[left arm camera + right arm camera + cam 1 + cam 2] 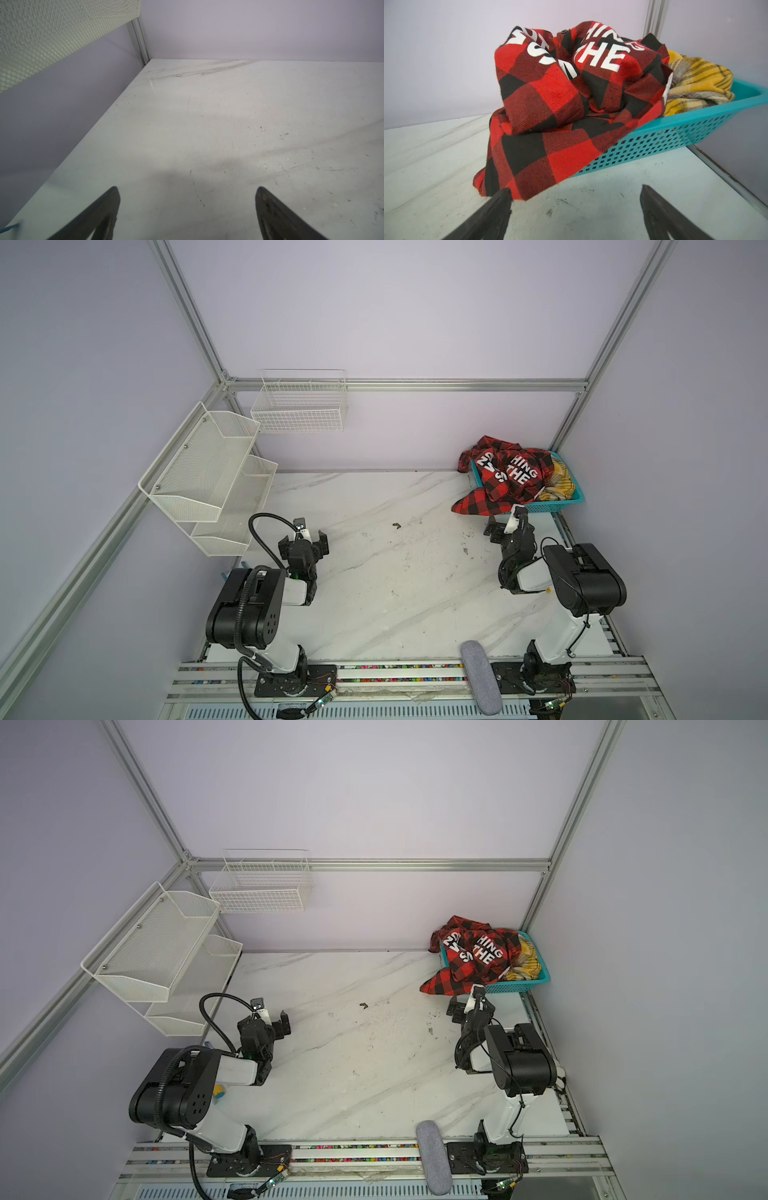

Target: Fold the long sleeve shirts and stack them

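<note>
Mesh shelf (pixel 199 472), two tiers, is the biggest container. It hangs on the side wall, well apart from the teal basket (pixel 578 494), clear across the table from it. Wire basket (pixel 299 410) hangs on the back wall, also well left of the teal basket in both top views. The teal basket holds two cloths. The red-black check shirt (pixel 500 483), w/ big white letters, is crumpled, fills most of the basket & spills over its left end & front wall onto the table. The yellow plaid cloth (pixel 561 483) is bunched in the basket's right part, touching the shirt.

R gripper (pixel 575 188) sits just in front of the teal basket's front wall, jaws spread wide, nothing btwn them. In the R wrist view the shirt's draped hem lies right at one fingertip (pixel 501 199); touching or not, can't tell. L gripper (pixel 187 188) is well apart from the basket, over on the mesh shelf side, jaws likewise wide, gripping nothing.

Lilac walls (pixel 374 323) & an alu frame post (pixel 569 418) meet right behind the basket. Table (pixel 374 593) is a white marble-look top w/ grey veins & scuffs. Grey pad (pixel 482 676) lies on the front rail, well in front of the basket. A small dark speck (pixel 395 525) sits left of the basket's front.
</note>
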